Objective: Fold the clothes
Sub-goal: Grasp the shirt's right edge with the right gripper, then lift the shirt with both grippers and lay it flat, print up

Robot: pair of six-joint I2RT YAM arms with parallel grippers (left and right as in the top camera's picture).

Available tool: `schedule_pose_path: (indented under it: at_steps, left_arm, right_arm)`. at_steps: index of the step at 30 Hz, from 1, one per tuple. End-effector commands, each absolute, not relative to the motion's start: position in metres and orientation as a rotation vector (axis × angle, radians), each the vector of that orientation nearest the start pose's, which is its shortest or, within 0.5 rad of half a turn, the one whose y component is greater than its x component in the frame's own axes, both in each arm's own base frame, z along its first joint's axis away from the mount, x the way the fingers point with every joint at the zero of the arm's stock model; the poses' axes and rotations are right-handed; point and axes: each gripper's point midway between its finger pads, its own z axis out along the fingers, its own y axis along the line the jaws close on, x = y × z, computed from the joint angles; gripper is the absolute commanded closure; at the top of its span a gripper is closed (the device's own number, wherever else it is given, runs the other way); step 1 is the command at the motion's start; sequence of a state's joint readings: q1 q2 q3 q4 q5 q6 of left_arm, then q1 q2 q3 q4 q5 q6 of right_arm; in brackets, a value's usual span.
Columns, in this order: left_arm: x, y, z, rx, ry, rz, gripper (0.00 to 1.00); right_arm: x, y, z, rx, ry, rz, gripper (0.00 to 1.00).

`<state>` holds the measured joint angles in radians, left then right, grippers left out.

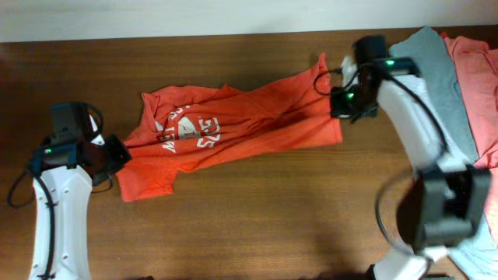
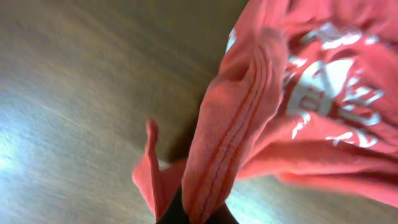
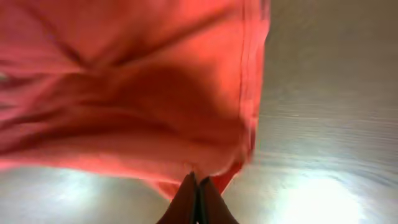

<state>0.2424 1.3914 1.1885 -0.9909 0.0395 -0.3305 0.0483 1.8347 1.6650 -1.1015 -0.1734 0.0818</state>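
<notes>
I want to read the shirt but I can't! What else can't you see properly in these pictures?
1. White print on the orange-red T-shirt: in the overhead view, folds hide some letters; in the left wrist view it is blurred.
2. Left gripper: in the left wrist view, cloth covers it and the bottom edge cuts it off.
3. Grey T-shirt and salmon-pink T-shirt: in the overhead view, the right arm covers part; the right edge cuts the pink one.

We see two arms. The left arm (image 1: pixel 58 210) and the right arm (image 1: pixel 412 117) have smooth white shells and black joints. Each has a tiny green light (image 1: pixel 48 149). Thin black cables (image 1: pixel 17 187) loop beside them. The left gripper (image 1: pixel 117 155) and right gripper (image 1: pixel 340 103) are black, with dark pointy fingers (image 3: pixel 185 204).
</notes>
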Motion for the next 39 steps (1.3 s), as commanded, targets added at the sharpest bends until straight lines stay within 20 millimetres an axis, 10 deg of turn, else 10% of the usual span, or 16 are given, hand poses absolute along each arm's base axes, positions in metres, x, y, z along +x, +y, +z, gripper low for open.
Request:
schedule_pose_path:
  at_steps: [1,10,18,26,32,39]
  left_arm:
    - [0.319,0.071,0.192,-0.674,2.593,-0.072,1.00]
    - [0.294,0.067,0.267,-0.662,2.586,-0.097,1.00]
    - [0.262,0.054,0.379,-0.602,2.324,-0.228,1.00]
    - [0.217,0.044,0.459,-0.511,2.048,-0.162,1.00]
    - [0.229,0.047,0.458,-0.523,2.052,-0.175,1.00]
    - [0.303,0.068,0.423,-0.549,2.170,-0.250,1.00]
  right_arm:
    - [0.394,0.043,0.227,-0.027,2.676,0.228,0.96]
    - [0.322,0.027,0.342,-0.016,2.372,0.135,0.96]
    - [0.247,0.011,0.435,0.017,2.006,0.065,0.96]
    - [0.193,-0.012,0.499,0.103,1.740,-0.030,0.96]
    - [0.230,-0.014,0.486,0.115,1.818,-0.057,0.96]
    - [0.335,-0.008,0.404,0.094,2.129,-0.078,0.96]
